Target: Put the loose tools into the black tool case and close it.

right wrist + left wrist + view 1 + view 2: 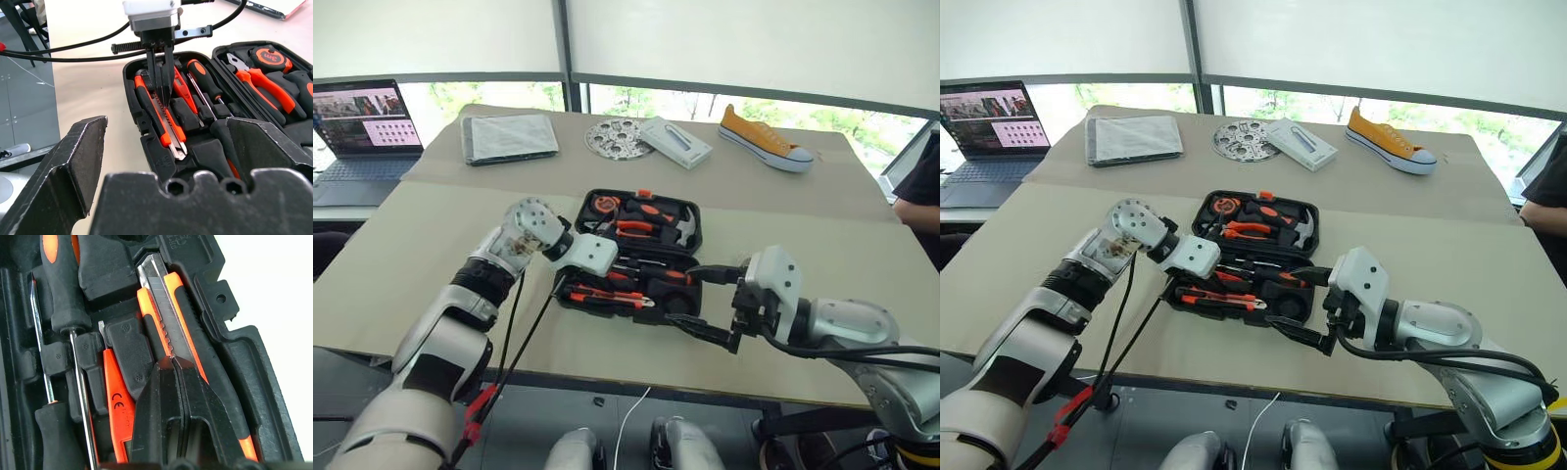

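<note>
Black moulded tool case point(641, 257) lies open mid-table, lid half away from the robot, tray half at the near edge; left gripper point(161, 81) is pinched fully shut, tips pressing down on the utility knife point(159, 115) in the outermost recess of the tray. Knife blade looks extended — seat it flat; push straight down on the body, not the blade, or it pops up on lid close. Beside it in the tray: slim orange tester screwdriver point(117, 396), then two black-and-orange screwdrivers point(63, 293), all apparently in their slots; tape roll — cannot pick it out. Pliers point(257, 81) and tape measure point(268, 56) sit in the lid half. Right gripper point(705, 304) hovers spread wide, holding nothing, just off the case's right end; likely staged for the lid. Room: case's near wall sits close to the table edge point(607, 377), so no dragging toward the robot; far side is open up to the grey folded cloth point(509, 137), perforated disc point(617, 139) and yellow sneaker point(764, 137), all well clear of the lid swing.
</note>
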Available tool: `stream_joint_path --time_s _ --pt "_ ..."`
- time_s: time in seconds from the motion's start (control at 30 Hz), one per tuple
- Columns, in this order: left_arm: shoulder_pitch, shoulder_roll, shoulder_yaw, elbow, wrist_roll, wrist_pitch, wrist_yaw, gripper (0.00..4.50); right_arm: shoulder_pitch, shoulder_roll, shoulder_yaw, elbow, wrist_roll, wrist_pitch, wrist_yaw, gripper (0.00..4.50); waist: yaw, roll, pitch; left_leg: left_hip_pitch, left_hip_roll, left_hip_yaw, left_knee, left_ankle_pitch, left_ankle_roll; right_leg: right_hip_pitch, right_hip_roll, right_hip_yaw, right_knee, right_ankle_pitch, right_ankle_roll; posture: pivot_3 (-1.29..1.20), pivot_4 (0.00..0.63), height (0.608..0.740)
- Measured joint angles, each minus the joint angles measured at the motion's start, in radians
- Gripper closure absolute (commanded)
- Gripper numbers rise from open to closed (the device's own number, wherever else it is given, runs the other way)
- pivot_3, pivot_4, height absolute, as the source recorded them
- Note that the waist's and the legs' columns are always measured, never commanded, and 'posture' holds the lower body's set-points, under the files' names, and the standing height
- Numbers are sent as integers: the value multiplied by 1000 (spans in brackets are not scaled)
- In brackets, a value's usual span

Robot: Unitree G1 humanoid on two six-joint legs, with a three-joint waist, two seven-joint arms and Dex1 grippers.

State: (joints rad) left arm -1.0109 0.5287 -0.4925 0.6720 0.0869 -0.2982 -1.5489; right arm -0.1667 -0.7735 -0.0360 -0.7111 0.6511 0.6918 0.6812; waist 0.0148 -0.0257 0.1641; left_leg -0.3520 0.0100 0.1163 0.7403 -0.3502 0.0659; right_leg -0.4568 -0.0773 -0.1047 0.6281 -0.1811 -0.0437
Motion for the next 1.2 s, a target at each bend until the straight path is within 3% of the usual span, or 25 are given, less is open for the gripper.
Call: stream_joint_path --time_s 0.17,0.27,0.43,0.57,0.93,1.2 --pt "28 5 24 -20 0 -16 3 4461 7 0 -3 -2 0 1 -6 0 -2 1 -2 0 0 0 0 0 0 0 0 1 0 0 0 0 150 733" --pt "59 12 47 -67 -32 80 -18 4461 20 0 -9 -2 0 2 -6 0 -2 1 -1 0 0 0 0 0 0 -1 1 0 0 0 0 0 150 733" --pt "95 113 82 -202 -120 230 -57 4461 28 -2 -16 -2 0 1 -4 0 -6 1 -1 -1 1 0 -1 0 0 -2 1 0 0 0 0 0 150 733" --pt "145 172 80 -284 -127 243 -61 4461 28 -3 -17 -2 0 2 1 0 -4 1 -1 0 1 0 -1 0 0 -1 1 0 0 0 0 0 150 733" --pt "145 114 77 -194 -48 89 0 4461 20 -3 -17 -2 1 4 14 0 21 3 -2 0 0 0 5 0 1 1 0 1 1 -2 8 0 150 733" --pt "124 106 104 -191 -121 312 -51 4461 20 -8 -17 -2 1 11 16 0 18 2 -2 -3 0 0 6 -1 3 -1 2 3 1 -2 9 0 150 733"
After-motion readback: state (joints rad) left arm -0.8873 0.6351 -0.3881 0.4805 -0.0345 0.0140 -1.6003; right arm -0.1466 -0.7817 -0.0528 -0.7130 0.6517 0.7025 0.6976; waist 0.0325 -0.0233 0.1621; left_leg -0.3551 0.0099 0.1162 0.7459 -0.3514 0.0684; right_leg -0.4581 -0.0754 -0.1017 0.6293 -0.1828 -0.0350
